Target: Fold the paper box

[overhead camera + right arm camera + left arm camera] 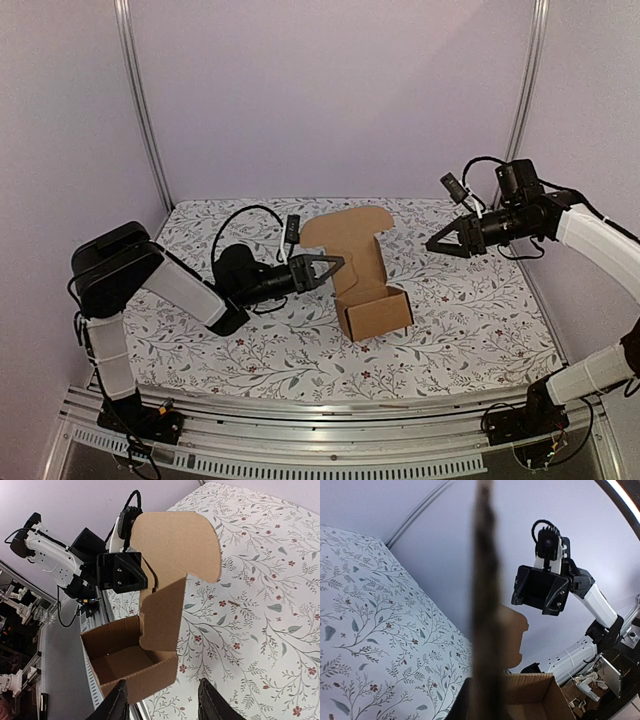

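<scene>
Centre of desk point(480, 320): open paper box point(375, 315), lid flap point(345, 235) upright, pinched in narrow left gripper point(335, 265); right gripper point(435, 245) parted, empty, hovering well apart. Could skid or tip if lid flap pushed down unbraced.

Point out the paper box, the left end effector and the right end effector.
paper box point(378, 315), top view, front wall.
left end effector point(340, 263), top view, between fingertips.
right end effector point(432, 245), top view, between fingertips.
</scene>
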Robot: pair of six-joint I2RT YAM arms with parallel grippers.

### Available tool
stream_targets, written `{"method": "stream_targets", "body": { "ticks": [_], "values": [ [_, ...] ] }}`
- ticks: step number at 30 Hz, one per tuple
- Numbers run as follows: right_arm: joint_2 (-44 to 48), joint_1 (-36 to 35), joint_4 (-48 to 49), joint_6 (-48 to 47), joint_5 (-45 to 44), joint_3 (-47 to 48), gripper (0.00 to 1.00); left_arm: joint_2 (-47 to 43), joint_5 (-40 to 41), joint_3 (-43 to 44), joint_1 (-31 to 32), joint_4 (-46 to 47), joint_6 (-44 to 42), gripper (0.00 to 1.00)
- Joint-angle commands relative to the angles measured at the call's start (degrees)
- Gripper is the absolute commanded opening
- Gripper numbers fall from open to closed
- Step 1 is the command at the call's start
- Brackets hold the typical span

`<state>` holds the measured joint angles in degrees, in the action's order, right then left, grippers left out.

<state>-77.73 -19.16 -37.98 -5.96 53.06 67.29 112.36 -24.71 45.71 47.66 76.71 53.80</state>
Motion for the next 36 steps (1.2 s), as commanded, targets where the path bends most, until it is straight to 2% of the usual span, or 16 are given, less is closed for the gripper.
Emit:
{"method": "stream_targets", "body": {
  "ticks": [1,5,10,16,27,32,34,36],
  "values": [
    [4.18,4.28,-3.29,-2.13,3.79,-3.93,0.48,-5.45,3.51,-2.72,-3.40,10.69,-1.88,0.08],
    [3.45,4.22,-4.87,-5.06,9.01,-7.21,0.56,-6.94,4.40,-3.00,-4.79,10.68,-1.41,0.08],
    [0.84,3.12,-5.01,-6.24,13.73,-7.43,0.57,-8.27,9.13,-2.99,-4.94,10.74,-1.90,0.08],
    [-2.74,-3.09,-5.89,-6.18,13.85,-5.86,0.50,-6.82,9.41,0.10,-4.86,10.70,0.20,0.08],
    [-4.26,-5.08,-5.98,-7.69,13.58,-3.99,0.52,-5.71,8.71,2.42,-4.77,10.74,4.51,0.08],
    [-4.64,-5.66,-2.97,-5.31,14.65,-3.80,0.56,-5.00,8.84,3.01,-4.68,10.68,5.60,0.08],
    [-4.94,-5.88,-2.94,-5.04,16.43,-3.23,0.54,-4.79,9.13,3.07,-4.64,10.72,6.08,0.08],
    [-5.01,-6.28,-2.92,-4.79,16.91,-2.55,0.44,-4.69,9.35,3.02,-4.53,10.74,6.27,0.08]
  ]
}}
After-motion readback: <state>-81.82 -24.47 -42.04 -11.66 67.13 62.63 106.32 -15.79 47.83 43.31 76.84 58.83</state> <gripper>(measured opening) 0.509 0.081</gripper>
